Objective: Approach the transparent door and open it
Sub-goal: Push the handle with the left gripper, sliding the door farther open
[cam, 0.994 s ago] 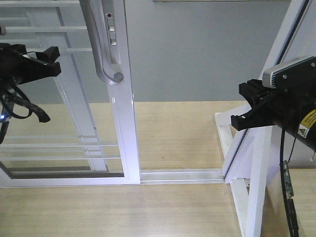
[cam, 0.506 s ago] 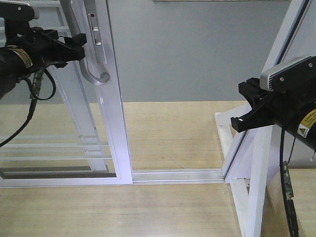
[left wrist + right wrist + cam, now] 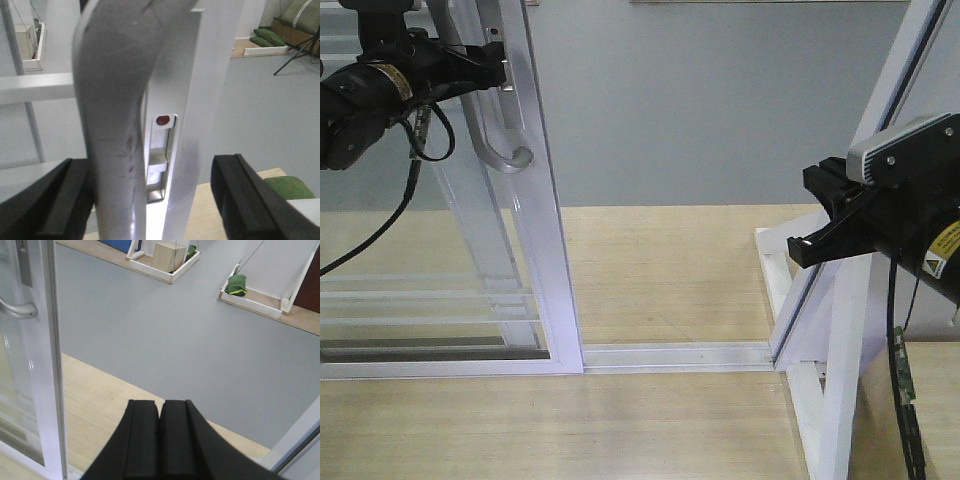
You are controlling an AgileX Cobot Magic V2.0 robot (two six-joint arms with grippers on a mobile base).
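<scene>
Two arms are in view. The left gripper [image 3: 490, 62] is high at the left, its fingers [image 3: 250, 200] spread to either side of the curved silver handle [image 3: 115, 125] and the white upright that carries it. Whether they press on either cannot be told. The transparent door [image 3: 548, 260] stands left of centre on a floor track [image 3: 680, 355], with grey floor [image 3: 720, 110] beyond. Behind it is a glass panel with thin horizontal bars [image 3: 410, 300]. A latch plate with a red dot [image 3: 162, 120] sits between handle and upright. The right gripper [image 3: 160, 407] hangs well apart at the right — fingers pressed together, holding nothing — beside a slanted white frame [image 3: 885, 130]. Farther off lie a green bag [image 3: 236, 285] and a wooden box [image 3: 169, 255].
</scene>
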